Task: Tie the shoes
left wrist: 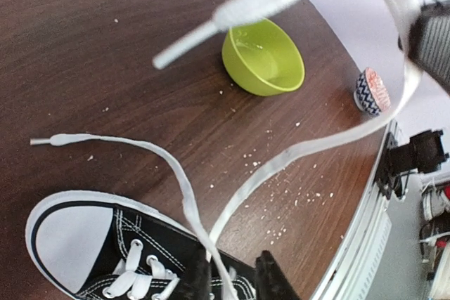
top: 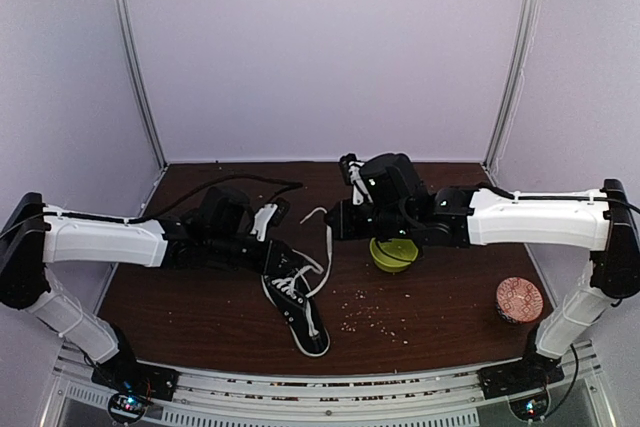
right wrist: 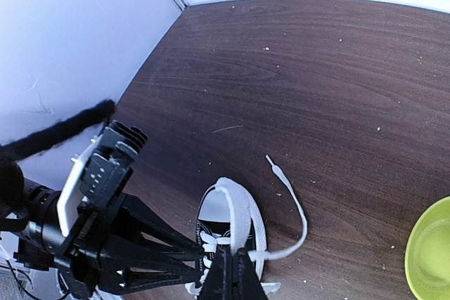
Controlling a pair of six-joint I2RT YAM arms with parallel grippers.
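Note:
The black sneaker (top: 297, 309) lies mid-table, its white toe cap toward the back edge; it also shows in the left wrist view (left wrist: 91, 244) and the right wrist view (right wrist: 223, 210). My right gripper (top: 336, 223) (right wrist: 235, 272) is shut on a loop of white lace (right wrist: 242, 209) and holds it up above the shoe. The other lace (left wrist: 126, 144) trails loose on the table. My left gripper (top: 272, 252) (left wrist: 230, 280) is low over the shoe's eyelets. Its fingers (left wrist: 191, 279) stand apart, and the crossed laces (left wrist: 205, 240) run between them.
A green bowl (top: 393, 253) (left wrist: 264, 57) (right wrist: 430, 251) stands just right of the shoe, under my right arm. A patterned round bowl (top: 519, 299) (left wrist: 371, 91) sits at the near right. Pale crumbs (top: 372, 319) are scattered beside the shoe. White walls close in the back and sides.

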